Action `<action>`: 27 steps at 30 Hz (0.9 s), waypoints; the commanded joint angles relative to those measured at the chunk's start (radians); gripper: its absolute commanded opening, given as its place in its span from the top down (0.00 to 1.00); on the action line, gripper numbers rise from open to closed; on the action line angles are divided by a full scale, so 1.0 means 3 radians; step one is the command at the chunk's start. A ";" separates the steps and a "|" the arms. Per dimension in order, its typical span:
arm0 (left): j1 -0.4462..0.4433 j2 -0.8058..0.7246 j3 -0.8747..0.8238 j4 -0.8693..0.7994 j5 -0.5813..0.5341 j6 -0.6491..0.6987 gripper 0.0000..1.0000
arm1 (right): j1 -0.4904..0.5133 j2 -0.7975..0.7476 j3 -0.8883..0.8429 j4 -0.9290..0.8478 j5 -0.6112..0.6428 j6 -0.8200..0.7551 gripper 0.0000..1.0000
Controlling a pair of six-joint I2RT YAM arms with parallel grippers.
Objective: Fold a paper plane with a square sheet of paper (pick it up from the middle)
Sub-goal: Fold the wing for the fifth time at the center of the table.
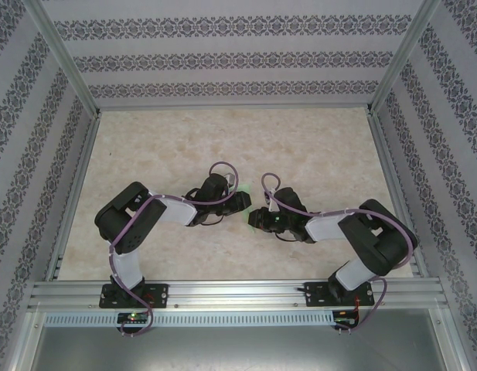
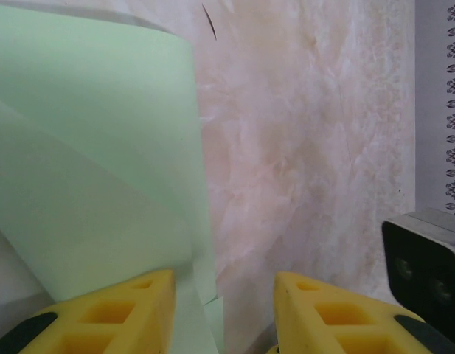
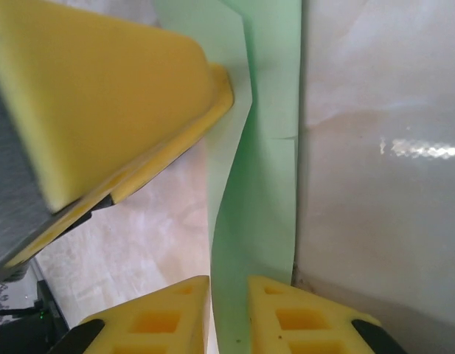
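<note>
Pale green paper (image 3: 260, 184) between slightly parted right fingers (image 3: 301, 324), marbled table (image 3: 374, 236)

We're seeing pale green paper (image 3: 256, 184) between yellow fingers (image 3: 275, 299) of the right pincer (image 3: 228, 289), marbled beige table (image 3: 146, 236) beyond them, pale walls (image 1: 223, 58) striped with dark floral bands.

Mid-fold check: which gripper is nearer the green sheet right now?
Right, narrowly. The square sheet of paper runs up between the fingers of the right gripper; the left gripper has its fingers wider apart, the sheet beside just one.
</note>
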 commanded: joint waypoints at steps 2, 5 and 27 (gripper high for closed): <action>-0.0044 0.0033 -0.0012 -0.0038 -0.0065 0.0063 0.59 | 0.0029 -0.0267 0.0036 -0.0475 0.0188 -0.0131 0.79; -0.0041 0.0036 0.0028 -0.0098 -0.0039 0.0106 0.59 | 0.0025 -0.0321 0.0058 -0.0577 0.0134 -0.0161 0.79; -0.0043 0.0005 0.0098 -0.0188 0.0006 0.0142 0.60 | 0.0038 -0.0192 0.0261 -0.0714 0.0063 -0.0181 0.57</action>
